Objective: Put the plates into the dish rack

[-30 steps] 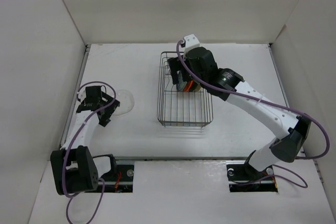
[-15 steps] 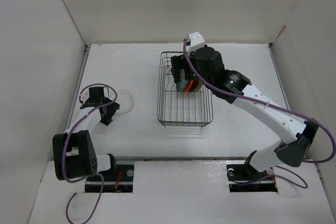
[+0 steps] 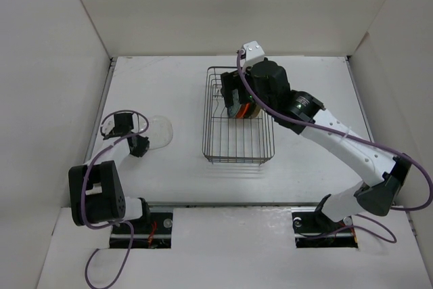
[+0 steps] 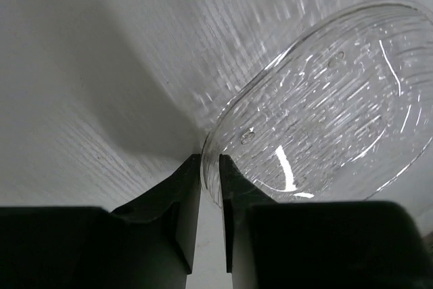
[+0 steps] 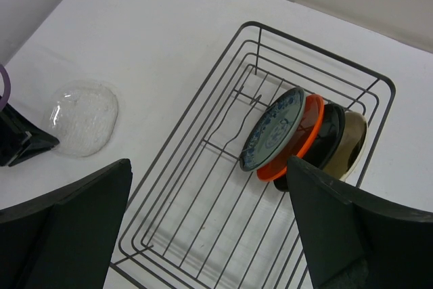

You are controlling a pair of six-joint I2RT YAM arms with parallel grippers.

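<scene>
A clear glass plate (image 3: 157, 130) lies on the table left of the dish rack (image 3: 207, 123). My left gripper (image 4: 211, 167) is shut on the near rim of this plate (image 4: 325, 99), one finger on each side of the edge. The rack (image 5: 318, 49) holds several plates upright at its far end: teal-patterned (image 5: 274, 130), orange (image 5: 303, 145), black (image 5: 330, 133) and cream (image 5: 353, 141). My right gripper (image 5: 208, 187) hangs open above the rack with nothing between its fingers. In the right wrist view the glass plate (image 5: 82, 118) shows at the left.
White walls close in the table on the left, back and right. The near half of the rack's floor (image 5: 203, 221) holds nothing. My left gripper (image 3: 139, 145) sits close to the left wall. The right arm (image 3: 338, 137) crosses the right half of the table.
My left jaws have closed on the glass plate's rim, and the left wrist has moved a little down. The right gripper shifted slightly over the rack's far end and stays open.
</scene>
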